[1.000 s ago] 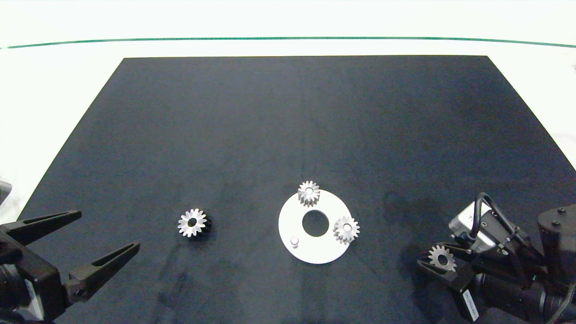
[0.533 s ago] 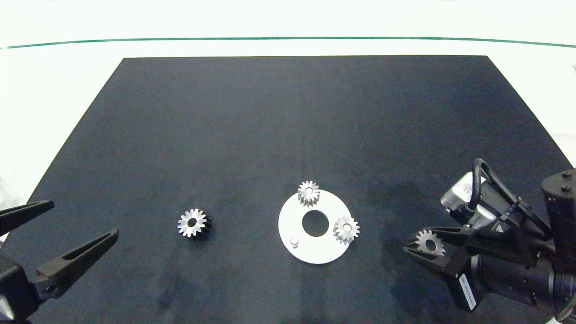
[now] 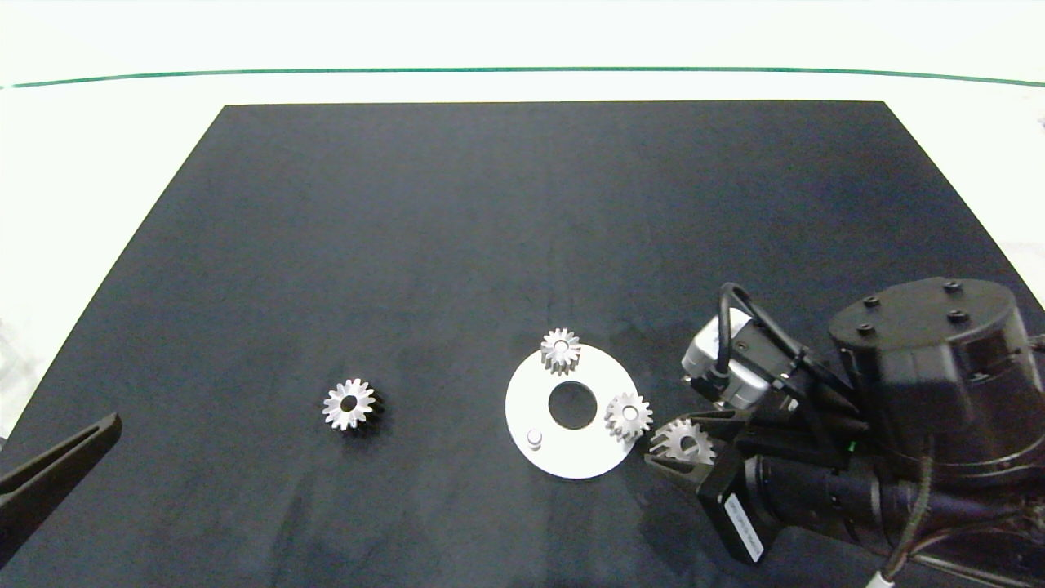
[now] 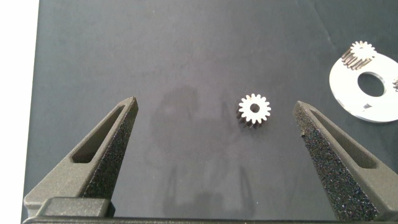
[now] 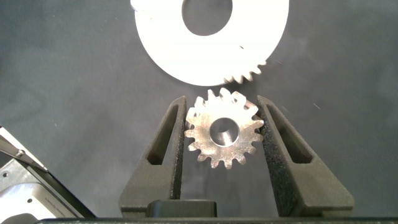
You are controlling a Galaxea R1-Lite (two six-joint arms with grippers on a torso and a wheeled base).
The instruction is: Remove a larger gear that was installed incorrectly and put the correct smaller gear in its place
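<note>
**A:** What do you see on your side at this moment?

**B:** My right claw [image 3: 665, 451] is low over the black mat [image 3: 490, 229], just beside the right rim of the white round plate [image 3: 571, 464]. It is pinching the smaller gear [image 5: 224, 135], one finger on each side of the teeth. The gear lies flat between the fingers, with its wide centre hole facing up.

**A:** Is it touching something on the plate?

**B:** I cannot tell exactly. The gear on the right edge of the plate [image 3: 628, 416] is very near to it. In the right wrist view I see a thin gap between the two sets of teeth.

**A:** And the rest of the plate?

**B:** It has a big hole in the middle. A second gear [image 3: 561, 350] sits on the far edge. On the near left part stands a small bare peg [image 3: 534, 438] with nothing on it.

**A:** Where is the larger gear?

**B:** The larger gear [image 3: 349, 405] lies flat on the mat, well apart from the plate, on the left of it in the head view. Nothing touches it.

**A:** Your left claw?

**B:** The left claw [image 4: 216, 106] is at the near left corner of the mat, with its fingers spread wide and nothing in it. In the head view only one finger shows at the edge. Its wrist camera looks toward the larger gear, which is well apart from the fingertips.

**A:** And under the mat?

**B:** The white desk [image 3: 82, 163], with a green line across the far side.
</note>
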